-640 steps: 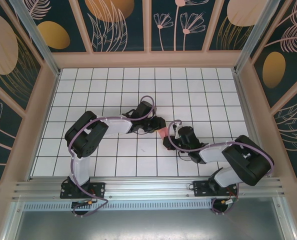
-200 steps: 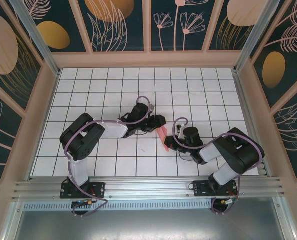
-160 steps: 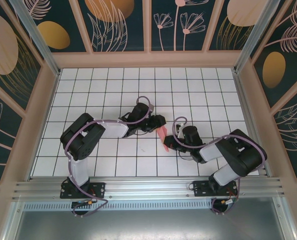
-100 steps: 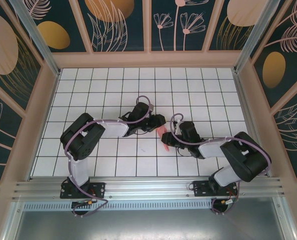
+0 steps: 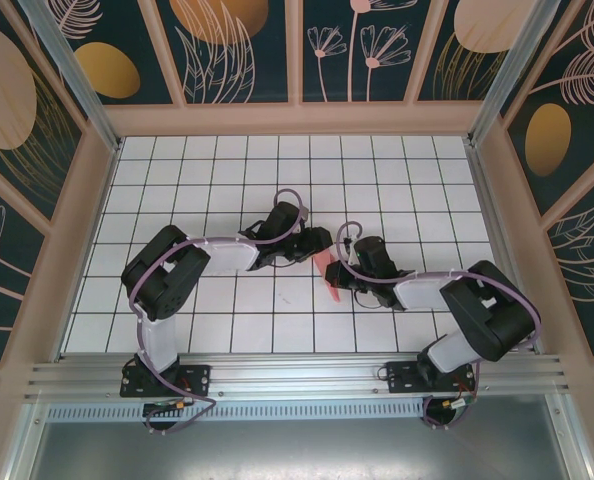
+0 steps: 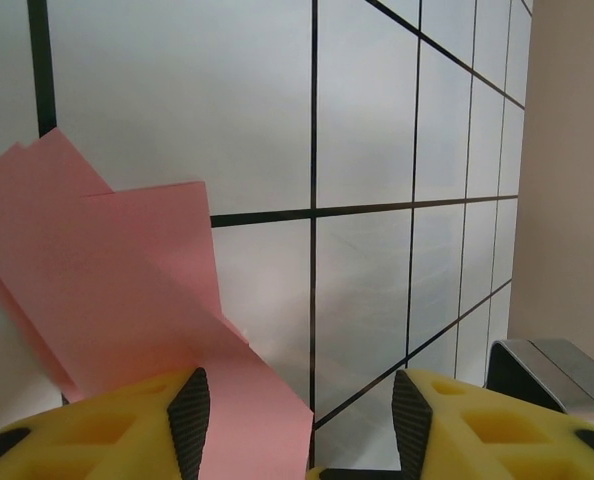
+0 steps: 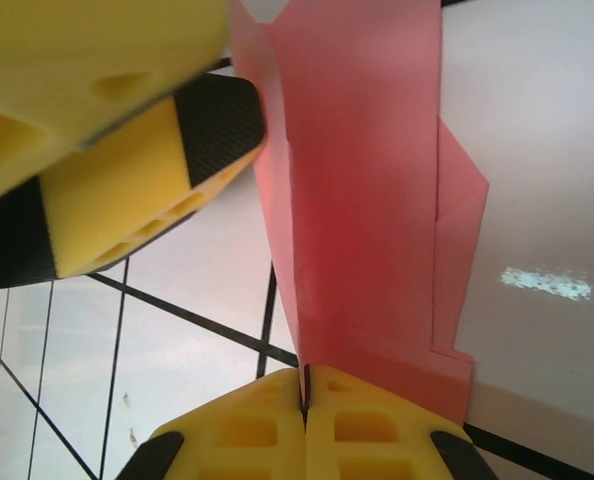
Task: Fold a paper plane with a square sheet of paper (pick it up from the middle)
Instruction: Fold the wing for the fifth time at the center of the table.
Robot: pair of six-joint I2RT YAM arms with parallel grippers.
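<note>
1. The right pincer [image 7: 305, 395] is squeezed tight on the bottom edge of the folded pink paper [image 7: 367, 200], low in its wrist view.
2. The left pincer [image 6: 300, 425] is spread apart, and a corner of the paper pokes into its gap.
3. From above, the paper sits mid-frame between both pincers, over the white tiled table [image 5: 277, 180].

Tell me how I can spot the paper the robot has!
Find the white grid table, then look at its middle, where two black robot arms meet. A narrow folded paper sits between the left hand and the right hand, which pinches it. It is the only pink thing there.
</note>
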